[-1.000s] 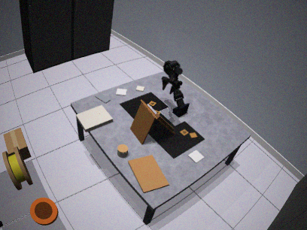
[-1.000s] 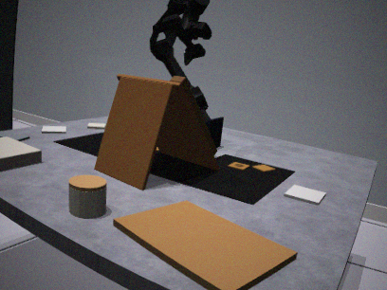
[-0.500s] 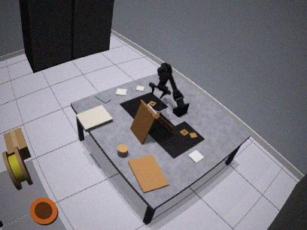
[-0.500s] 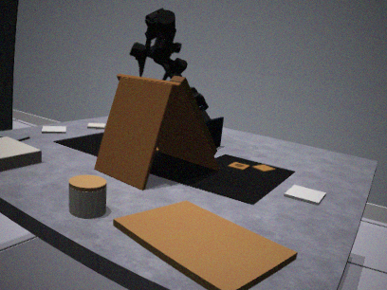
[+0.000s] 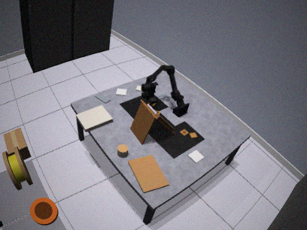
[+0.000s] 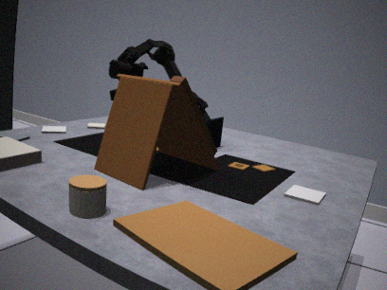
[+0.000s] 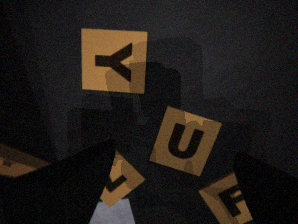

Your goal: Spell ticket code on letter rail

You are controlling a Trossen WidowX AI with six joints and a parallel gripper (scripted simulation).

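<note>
The brown board (image 5: 141, 122) (image 6: 133, 128) stands tilted like an easel. Its pale rail (image 5: 152, 109) barely shows, and the ticket's print is not visible. My gripper (image 7: 174, 153) is open and empty, low over the dark mat behind the board. In the wrist view, the Y tile (image 7: 100, 40) lies beyond the fingertips and the U tile (image 7: 186, 142) lies between them in the image. A partly hidden tile (image 7: 131, 178) is beside the left finger. Another tile (image 7: 212, 197), with an F or E, is partly behind the right finger. Two more tiles lie right of the board, one tile (image 5: 183, 132) (image 6: 238, 166) beside another tile (image 5: 193, 134) (image 6: 264, 168).
The black mat (image 5: 177, 146) (image 6: 251, 191) runs under the board. A round tin (image 5: 123, 151) (image 6: 87, 199), a flat orange-brown panel (image 5: 148, 173) (image 6: 204, 242) and a cream block (image 5: 94, 117) (image 6: 14, 149) stand near the front edge. A white card (image 5: 196, 156) (image 6: 304, 194) lies at the right.
</note>
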